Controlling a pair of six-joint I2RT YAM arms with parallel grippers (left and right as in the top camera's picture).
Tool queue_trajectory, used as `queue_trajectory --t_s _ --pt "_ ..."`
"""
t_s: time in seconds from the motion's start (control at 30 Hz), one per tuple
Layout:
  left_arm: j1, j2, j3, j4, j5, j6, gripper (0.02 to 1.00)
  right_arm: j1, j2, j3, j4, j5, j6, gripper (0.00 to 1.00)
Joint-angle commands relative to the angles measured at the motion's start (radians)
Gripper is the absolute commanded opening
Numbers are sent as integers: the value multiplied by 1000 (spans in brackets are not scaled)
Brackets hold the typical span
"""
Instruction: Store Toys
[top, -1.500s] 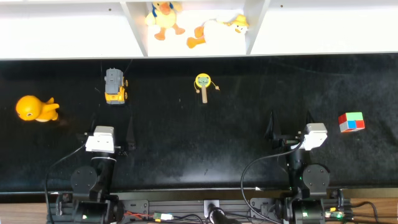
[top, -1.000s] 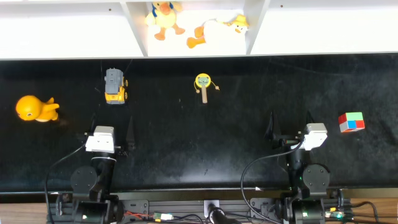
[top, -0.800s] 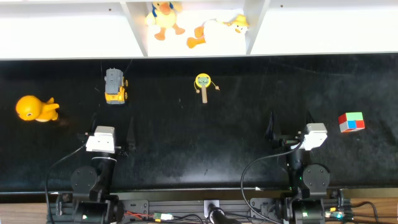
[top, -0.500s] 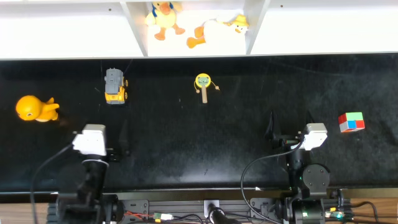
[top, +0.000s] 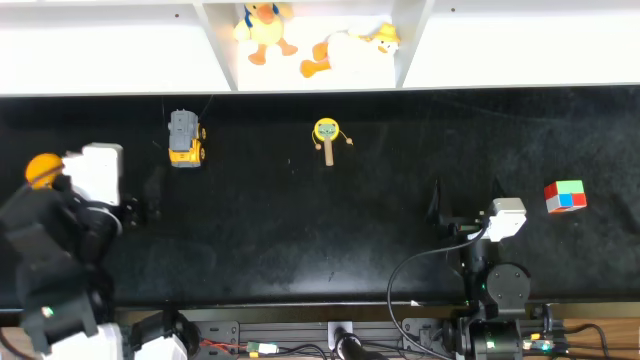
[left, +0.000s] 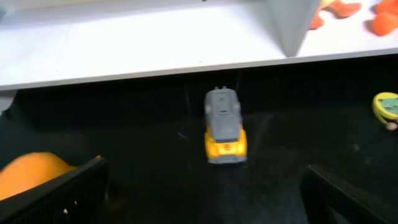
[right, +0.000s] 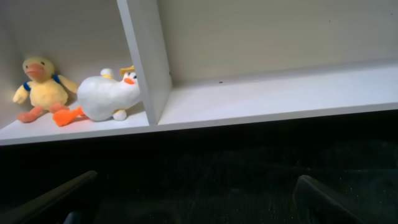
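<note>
left arm's swung out toward the table's left edge, left gripper (left: 205, 167) spread wide and holding nothing, orange toy (left: 31, 173) just beside one finger, yellow toy truck (left: 224, 126) ahead near the shelf. right gripper (right: 196, 178) sits wide open, empty.

At the left of the top view the left arm (top: 45, 235) is made up of black, rounded segments topped by a white box (top: 95, 172). At the lower right the right arm (top: 495, 285) is built of black round joints under a similar white block (top: 506, 218) — black cables (top: 415, 265) are looped beside it. Dark, flat fingers (left: 59, 196) are seen at the lower corners of the wrist views.
</note>
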Motion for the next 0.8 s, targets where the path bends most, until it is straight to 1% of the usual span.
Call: queue_trajectory --t_s 0.03,0.23,0.33,0.4,0.63,0.77,0.8 --pt "155 110 82 -44 188 184 993 5 -8 -14 4 -9 7 996" --pt "373 201 165 -193 196 367 991 5 -8 -14 4 -9 7 996" --pt "480 237 180 -214 233 432 991 5 -8 -14 4 -9 7 996" --pt "535 253 180 -209 251 451 993 5 -8 -14 4 -9 7 993" --pt "617 351 184 -180 259 451 996 5 -8 -14 4 -9 7 996" --pt "629 412 184 -141 303 452 996 5 -8 -14 4 -9 7 996" --pt "628 428 184 -129 301 452 996 5 -8 -14 4 -9 7 996"
